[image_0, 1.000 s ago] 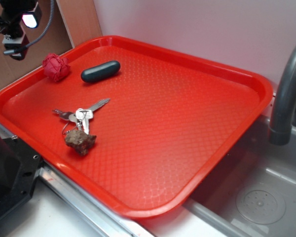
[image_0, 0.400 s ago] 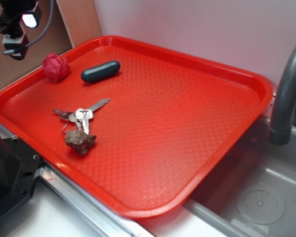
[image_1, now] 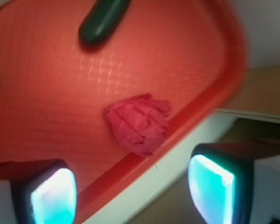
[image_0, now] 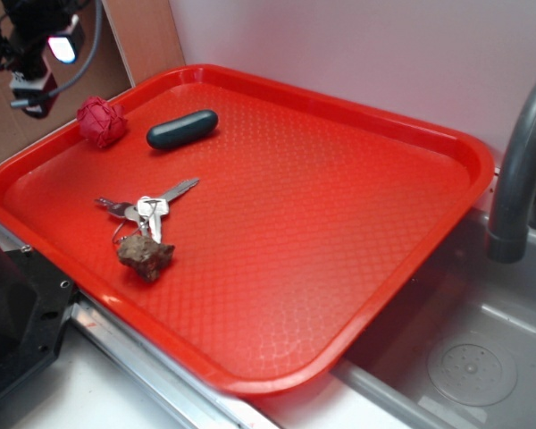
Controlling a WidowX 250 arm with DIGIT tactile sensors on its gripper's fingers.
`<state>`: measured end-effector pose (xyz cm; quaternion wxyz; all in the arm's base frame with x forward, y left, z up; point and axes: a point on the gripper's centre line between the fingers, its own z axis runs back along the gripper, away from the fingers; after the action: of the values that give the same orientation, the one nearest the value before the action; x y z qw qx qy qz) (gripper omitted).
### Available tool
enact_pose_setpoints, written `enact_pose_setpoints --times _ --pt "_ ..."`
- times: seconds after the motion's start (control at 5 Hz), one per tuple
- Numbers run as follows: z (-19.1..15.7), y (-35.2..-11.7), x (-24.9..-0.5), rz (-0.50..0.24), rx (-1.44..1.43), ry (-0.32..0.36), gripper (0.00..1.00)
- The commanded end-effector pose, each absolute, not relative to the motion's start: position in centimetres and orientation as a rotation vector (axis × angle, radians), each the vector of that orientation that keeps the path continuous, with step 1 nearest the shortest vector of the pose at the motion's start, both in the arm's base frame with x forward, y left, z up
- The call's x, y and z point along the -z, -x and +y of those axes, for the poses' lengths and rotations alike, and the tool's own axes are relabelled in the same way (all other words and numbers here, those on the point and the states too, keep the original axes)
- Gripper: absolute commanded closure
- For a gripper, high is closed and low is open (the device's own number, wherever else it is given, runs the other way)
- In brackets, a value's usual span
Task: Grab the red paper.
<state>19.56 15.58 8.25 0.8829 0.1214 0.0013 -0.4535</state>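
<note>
Paper: red paper (image_0: 101,121) sits crumpled in the tray's far left corner, against the raised rim; the wrist view shows it (image_1: 139,123) touching the rim's inner slope.
Gripper: gripper (image_1: 133,189) hangs above and to the left of the paper, outside the tray edge, its two fingers (image_1: 53,196) spread apart with nothing between them; in the exterior view its dark body (image_0: 37,54) and a brightly lit fingertip show at the top left corner.
Case: dark oval case (image_0: 181,129) lies just beside the paper on the tray, apart from it, its long axis pointing roughly toward the paper; in the wrist view it (image_1: 102,21) is beyond the paper.
Keys: bunch of keys (image_0: 147,208) lies nearer the front left of the tray, well apart from the paper.
Rock: brown rock (image_0: 145,255) rests just in front of the keys, touching or nearly touching the ring.
Obstructions: nothing lies on top of the paper; the rim (image_1: 191,112) is the one thing pressed against it.
Tray: red tray (image_0: 339,223) with a fine textured floor, tilted slightly over a sink edge.
Sink: grey basin (image_0: 464,357) with a round drain lies at the lower right, a grey faucet (image_0: 518,170) arching over it.
Room: pale wall (image_0: 357,45) behind, a brown panel (image_0: 143,36) at the upper left.
</note>
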Motion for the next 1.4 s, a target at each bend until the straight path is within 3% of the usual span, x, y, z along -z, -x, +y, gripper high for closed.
enact_pose_setpoints --times 0.0,0.2,0.6,1.2 --pt "15.0 -21.4 -7.8 -0.003 1.070 -0.290 0.00" --pt "15.1 -21.5 -8.2 -0.018 1.090 -0.306 0.00" --pt "15.7 -21.8 -6.9 0.022 1.128 -0.353 0.00" --pt "14.5 -22.4 -2.1 0.121 1.218 -0.328 0.00"
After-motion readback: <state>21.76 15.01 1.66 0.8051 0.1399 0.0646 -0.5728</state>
